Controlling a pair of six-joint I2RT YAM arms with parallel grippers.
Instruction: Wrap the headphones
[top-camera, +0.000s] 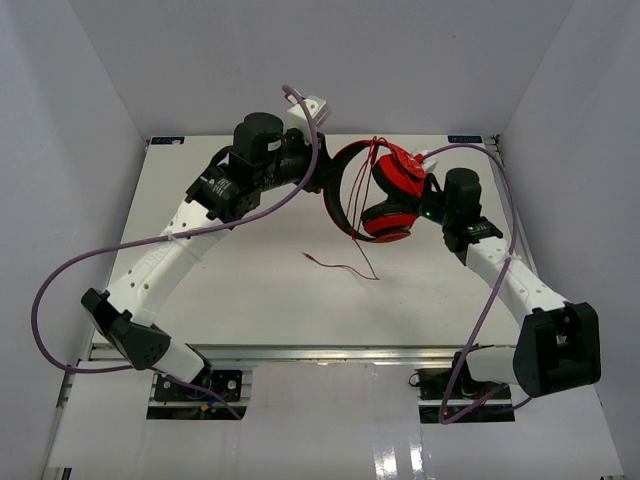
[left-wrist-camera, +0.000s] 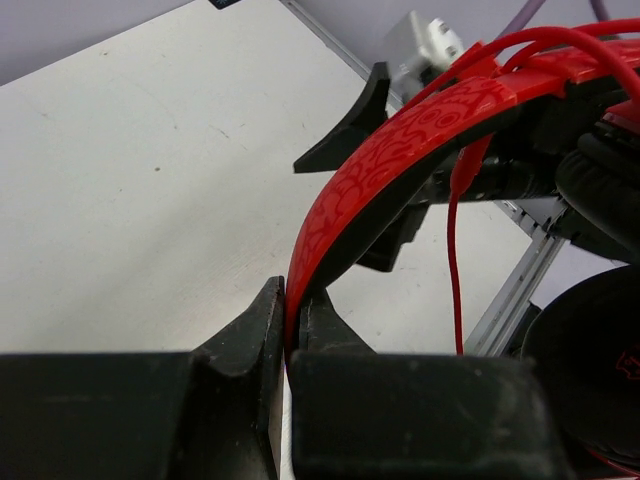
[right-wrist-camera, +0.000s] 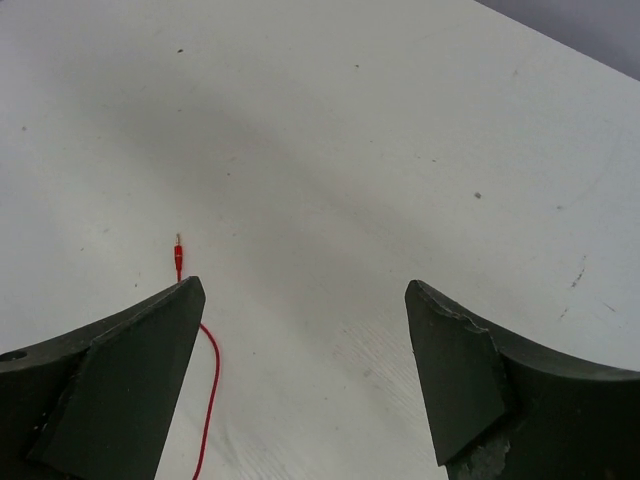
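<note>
The red headphones (top-camera: 392, 200) are held up above the table at the back middle. My left gripper (top-camera: 322, 186) is shut on their headband (left-wrist-camera: 400, 150), and the fingers pinch the band's lower end in the left wrist view (left-wrist-camera: 290, 320). The thin red cable (top-camera: 372, 215) loops over the ear cups, hangs down, and trails on the table to its plug (top-camera: 306, 256). My right gripper (top-camera: 428, 203) is just right of the ear cups, open and empty. Its wrist view shows the plug (right-wrist-camera: 179, 256) and cable (right-wrist-camera: 210, 400) on the table beyond its wide-apart fingers (right-wrist-camera: 300, 300).
The white table (top-camera: 250, 300) is walled on three sides by grey panels. Purple arm cables (top-camera: 60, 290) loop at the left and along the right arm (top-camera: 490, 300). A metal rail (left-wrist-camera: 520, 280) runs along the table's front edge near the arm bases.
</note>
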